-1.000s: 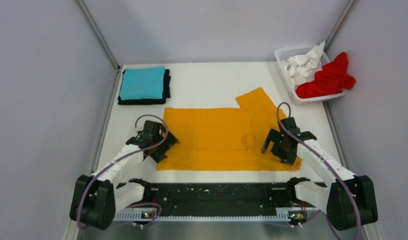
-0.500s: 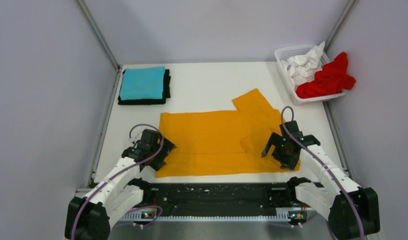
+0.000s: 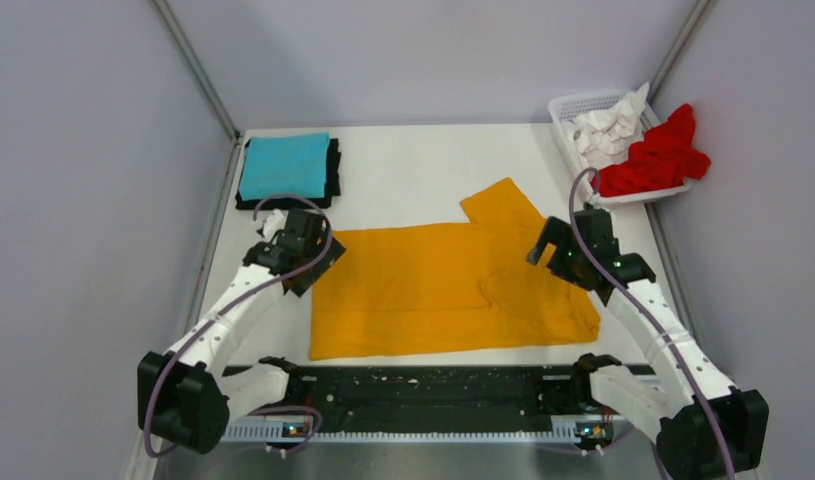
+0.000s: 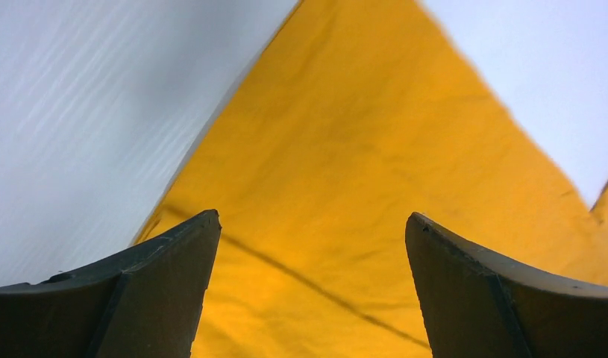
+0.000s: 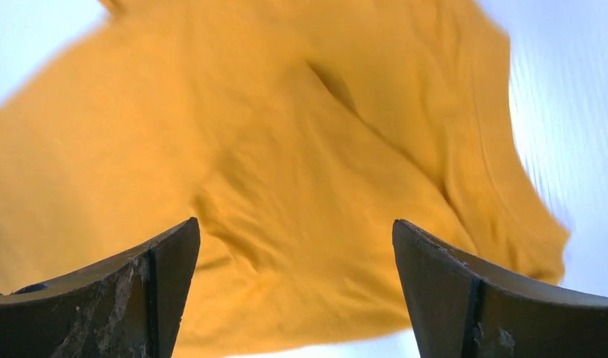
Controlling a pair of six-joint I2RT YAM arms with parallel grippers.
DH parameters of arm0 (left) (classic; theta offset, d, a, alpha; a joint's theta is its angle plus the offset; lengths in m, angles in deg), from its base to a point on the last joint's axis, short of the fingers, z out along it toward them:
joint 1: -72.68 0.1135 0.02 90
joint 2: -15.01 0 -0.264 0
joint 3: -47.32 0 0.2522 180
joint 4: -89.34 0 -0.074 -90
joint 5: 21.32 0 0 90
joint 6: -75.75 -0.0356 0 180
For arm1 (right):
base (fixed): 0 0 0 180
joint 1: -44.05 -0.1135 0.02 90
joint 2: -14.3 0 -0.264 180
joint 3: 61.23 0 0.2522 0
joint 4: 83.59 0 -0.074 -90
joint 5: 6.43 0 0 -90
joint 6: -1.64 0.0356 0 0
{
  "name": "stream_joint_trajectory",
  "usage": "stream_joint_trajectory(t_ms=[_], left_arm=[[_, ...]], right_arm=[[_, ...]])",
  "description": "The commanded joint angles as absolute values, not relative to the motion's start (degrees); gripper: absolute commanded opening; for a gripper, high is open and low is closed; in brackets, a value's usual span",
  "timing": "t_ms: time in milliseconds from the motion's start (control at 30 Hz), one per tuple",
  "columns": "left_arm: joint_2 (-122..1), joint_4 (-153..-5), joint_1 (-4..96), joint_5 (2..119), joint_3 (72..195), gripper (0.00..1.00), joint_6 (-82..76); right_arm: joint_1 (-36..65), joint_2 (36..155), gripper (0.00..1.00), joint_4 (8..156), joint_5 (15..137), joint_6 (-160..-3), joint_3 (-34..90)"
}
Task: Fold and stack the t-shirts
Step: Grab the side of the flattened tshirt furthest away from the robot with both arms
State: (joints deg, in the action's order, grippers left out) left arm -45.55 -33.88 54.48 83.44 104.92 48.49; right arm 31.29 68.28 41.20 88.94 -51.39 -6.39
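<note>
The mustard-orange t-shirt lies spread flat at the near middle of the table, one sleeve pointing away. My left gripper hovers open and empty over its far left corner; the wrist view shows orange cloth between the left gripper's spread jaws. My right gripper hovers open and empty over the shirt's wrinkled right part, and in the wrist view the right gripper holds nothing. A folded turquoise t-shirt lies on a folded black one at the far left.
A white mesh basket at the far right corner holds a crumpled white t-shirt and a red t-shirt that hangs over its rim. Grey walls stand close on the left and right. A black rail runs along the near edge.
The orange shirt has slid toward the near edge. Both grippers have moved from its near corners away toward its far side and now hang open above it.
</note>
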Motion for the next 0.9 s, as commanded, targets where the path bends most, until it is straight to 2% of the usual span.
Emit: stream_joint_trajectory(t_ms=[0,200,333,467,567,667,867], left_arm=[[-53.97,-41.10,55.78,90.00,112.65,0.99,39.75],[-70.68,-47.09,64.36,82.04,122.62,0.98,32.86],[-81.11,-44.91,66.13,80.12,132.69,0.90,30.15],[-88.87,-37.01,66.35,83.82,140.74,0.81,30.49],[-92.42,-34.97,66.31,84.55,142.56,0.75,30.92],[-94.18,-33.86,66.35,84.00,142.76,0.65,31.73],[-96.07,-32.91,66.35,85.19,141.71,0.54,33.35]], right_arm=[[30.91,71.39,0.99,57.74,90.87,-58.77,-1.14],[30.99,86.05,0.99,65.73,89.57,-63.54,10.03],[31.01,97.54,0.99,66.02,90.38,-65.23,18.73],[31.01,107.84,0.99,67.23,91.34,-67.52,27.55],[31.00,115.56,0.99,67.52,92.25,-69.42,34.09],[30.96,121.55,0.99,67.71,92.80,-71.10,39.70],[31.00,130.78,0.99,67.60,93.81,-73.96,48.89]])
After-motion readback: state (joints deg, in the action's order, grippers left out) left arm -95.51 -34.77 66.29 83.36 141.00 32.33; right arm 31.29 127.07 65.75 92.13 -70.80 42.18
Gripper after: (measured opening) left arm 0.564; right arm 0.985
